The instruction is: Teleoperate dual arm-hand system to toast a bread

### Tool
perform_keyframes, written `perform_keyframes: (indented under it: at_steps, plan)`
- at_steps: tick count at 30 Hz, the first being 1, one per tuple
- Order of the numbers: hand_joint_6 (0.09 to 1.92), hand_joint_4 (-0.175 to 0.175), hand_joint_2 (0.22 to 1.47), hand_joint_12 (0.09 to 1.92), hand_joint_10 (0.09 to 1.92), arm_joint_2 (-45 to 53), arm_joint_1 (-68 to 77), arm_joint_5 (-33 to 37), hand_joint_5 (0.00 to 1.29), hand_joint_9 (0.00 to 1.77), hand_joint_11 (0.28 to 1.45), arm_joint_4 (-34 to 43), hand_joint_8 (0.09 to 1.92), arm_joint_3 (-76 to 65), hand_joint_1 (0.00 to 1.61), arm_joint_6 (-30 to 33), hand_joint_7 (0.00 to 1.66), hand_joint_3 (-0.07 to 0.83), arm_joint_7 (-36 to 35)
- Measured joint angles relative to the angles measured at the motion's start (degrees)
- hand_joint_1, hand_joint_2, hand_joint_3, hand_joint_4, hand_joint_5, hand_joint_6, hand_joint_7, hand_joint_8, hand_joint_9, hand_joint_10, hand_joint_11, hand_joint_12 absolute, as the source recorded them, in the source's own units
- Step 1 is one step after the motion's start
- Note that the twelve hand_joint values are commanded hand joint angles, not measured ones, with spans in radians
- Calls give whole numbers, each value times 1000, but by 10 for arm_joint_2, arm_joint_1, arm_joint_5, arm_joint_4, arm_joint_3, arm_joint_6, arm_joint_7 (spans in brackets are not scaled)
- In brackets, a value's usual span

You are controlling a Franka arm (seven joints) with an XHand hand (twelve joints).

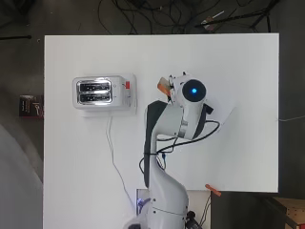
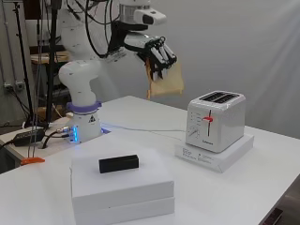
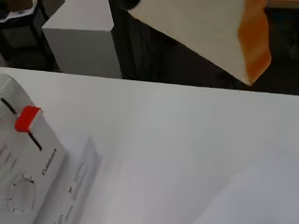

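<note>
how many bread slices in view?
1: the bread slice hangs from the hand, raised above the table, beside the toaster. The slots look empty from overhead.

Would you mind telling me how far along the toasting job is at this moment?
Done: the hand has picked up the bread slice and holds it above the table. In hand: carrying it towards the toaster. Left: dropping it into a slot, both empty, and pressing the red lever, which is up.

Toaster (image 2: 215,121) on box (image 2: 214,153), bread (image 2: 167,82) aloft beside.

Tan bread (image 2: 167,79), white toaster (image 2: 214,121)
</note>
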Motion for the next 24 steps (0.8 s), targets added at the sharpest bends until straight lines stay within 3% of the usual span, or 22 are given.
perform_keyframes:
  at_steps: [5, 10, 13, 18, 20, 21, 22, 23, 24]
  plan:
    - [1420, -175, 1223, 516, 87, -76, 320, -59, 597, 1385, 682, 35, 1100, -226, 1207, -27, 977, 0, 38]
    - [1387, -175, 1224, 427, 87, -16, 483, -8, 598, 1402, 719, 101, 1142, -261, 1208, -58, 968, 1, 7]
    - [1372, -175, 1223, 446, 87, 69, 439, 37, 606, 1412, 730, 141, 1148, -191, 1209, -77, 969, 0, -11]
    - [1354, -175, 1215, 544, 87, 199, 238, 113, 623, 1424, 699, 203, 1128, -75, 1212, -107, 982, 0, -44]
    - [1371, -175, 1212, 482, 87, 246, 158, 132, 625, 1409, 683, 213, 1100, -47, 1212, -110, 990, 0, -56]
    - [1398, -49, 1236, 395, 87, 263, 126, 141, 640, 1392, 693, 218, 863, -30, 1081, -111, 1010, 3, -63]
    - [1424, 52, 1260, 305, 87, 281, 100, 148, 648, 1373, 707, 223, 589, -2, 973, -112, 1060, 1, -69]
    - [1444, 113, 1277, 226, 87, 290, 91, 151, 650, 1361, 726, 226, 368, 20, 905, -112, 1115, 0, -72]
    - [1452, 145, 1284, 167, 87, 297, 89, 154, 653, 1364, 748, 229, 218, 40, 870, -112, 1171, 0, -75]
